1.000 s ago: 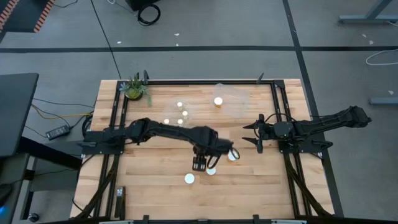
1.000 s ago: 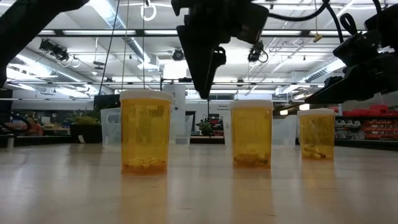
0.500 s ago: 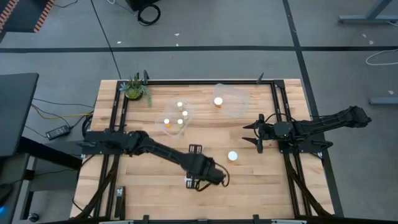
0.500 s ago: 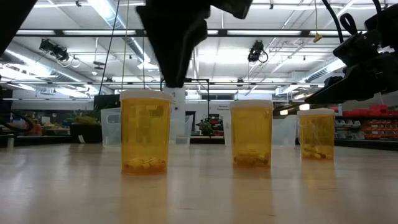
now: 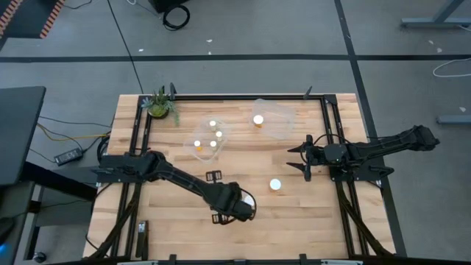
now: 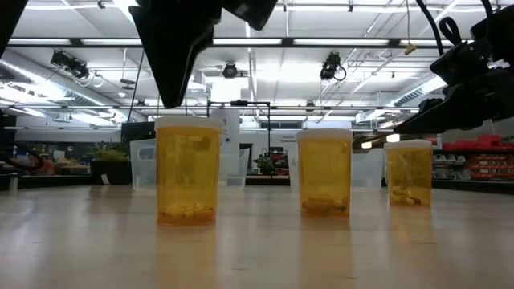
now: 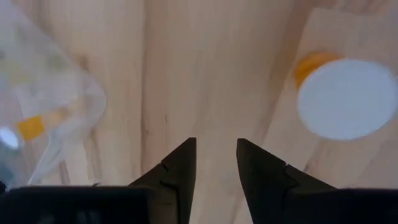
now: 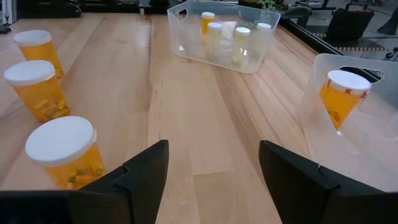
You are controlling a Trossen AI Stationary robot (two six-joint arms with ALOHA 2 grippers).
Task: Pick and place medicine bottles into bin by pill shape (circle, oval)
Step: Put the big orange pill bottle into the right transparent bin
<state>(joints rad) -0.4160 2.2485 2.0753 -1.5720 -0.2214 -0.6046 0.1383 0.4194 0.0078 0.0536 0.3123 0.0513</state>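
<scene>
Medicine bottles (image 6: 188,170) stand upright, caps up; left claw (image 7: 214,163) nearly closed, empty; right claw (image 8: 211,165) wide, empty.

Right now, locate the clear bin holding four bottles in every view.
High view: four-bottle bin, rear left of centre, near the plant.
Low view: four-bottle bin, faint behind the leftmost bottle.
Left wrist view: a blurred clear bin at the edge; cannot tell whether it is this one.
Right wrist view: four-bottle bin, far across the table.
Shared landmark: the one-bottle bin beside it.
</scene>
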